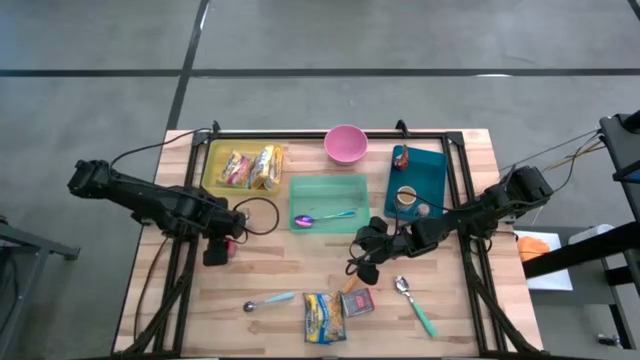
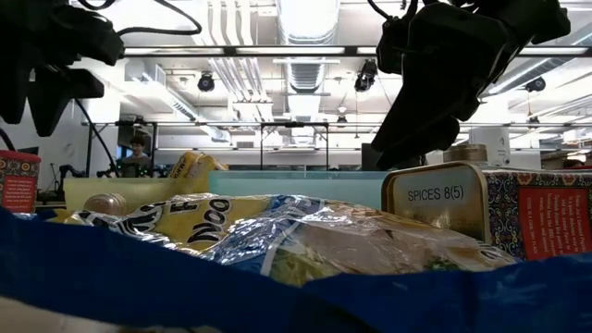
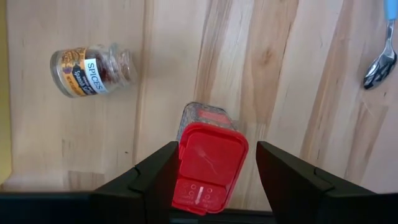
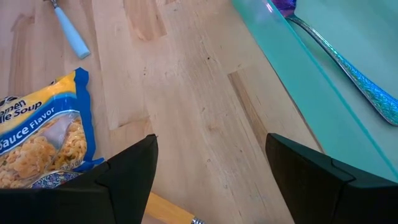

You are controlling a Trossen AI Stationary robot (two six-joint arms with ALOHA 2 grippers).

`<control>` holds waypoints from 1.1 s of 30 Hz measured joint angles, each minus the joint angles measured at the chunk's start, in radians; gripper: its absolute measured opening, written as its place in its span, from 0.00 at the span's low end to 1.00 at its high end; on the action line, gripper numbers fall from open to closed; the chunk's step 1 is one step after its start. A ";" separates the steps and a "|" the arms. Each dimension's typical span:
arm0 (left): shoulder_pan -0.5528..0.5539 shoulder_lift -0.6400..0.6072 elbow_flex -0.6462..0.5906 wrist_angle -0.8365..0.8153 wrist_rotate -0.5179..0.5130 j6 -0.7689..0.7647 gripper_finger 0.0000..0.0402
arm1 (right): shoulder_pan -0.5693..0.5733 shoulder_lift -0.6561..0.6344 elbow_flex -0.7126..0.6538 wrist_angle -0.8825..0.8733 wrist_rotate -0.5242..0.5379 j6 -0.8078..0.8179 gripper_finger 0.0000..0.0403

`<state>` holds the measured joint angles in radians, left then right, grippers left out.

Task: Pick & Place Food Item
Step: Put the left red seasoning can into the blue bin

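My left gripper points straight down over the table's left part and is part open above a clear container with a red flip lid. A glass spice jar lies on its side on the wood close by. My right gripper stands open and slanted down over bare wood at the table's middle, with nothing between its fingers. It is between the pale green tray and a yellow and blue noodle packet. The packet lies flat near the front edge beside a spice tin. My left gripper has the container's lid end below its two fingers, which come from above and point down. The container stands upright, red lid up and clear body below. Its bottom is on the table.
A yellow tray with food packets, a pink bowl and a dark teal tray with small items stand along the far side. The green tray holds a spoon. Two more spoons lie near the front edge.
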<state>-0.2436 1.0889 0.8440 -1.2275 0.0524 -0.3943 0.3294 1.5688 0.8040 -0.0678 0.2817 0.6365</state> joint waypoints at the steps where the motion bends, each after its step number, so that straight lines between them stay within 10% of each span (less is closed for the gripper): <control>1: 0.000 0.000 0.000 0.000 0.001 0.000 0.56 | 0.000 0.000 0.000 0.000 0.000 0.000 0.73; 18: 0.000 0.000 -0.039 0.033 0.007 0.009 0.57 | 0.000 0.000 0.000 0.000 0.000 0.000 0.73; 33: -0.019 0.000 -0.105 0.054 0.001 0.116 0.86 | 0.000 0.000 0.000 0.000 0.000 0.000 0.73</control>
<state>-0.2625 1.0885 0.7386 -1.1738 0.0532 -0.2786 0.3294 1.5688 0.8040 -0.0680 0.2817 0.6361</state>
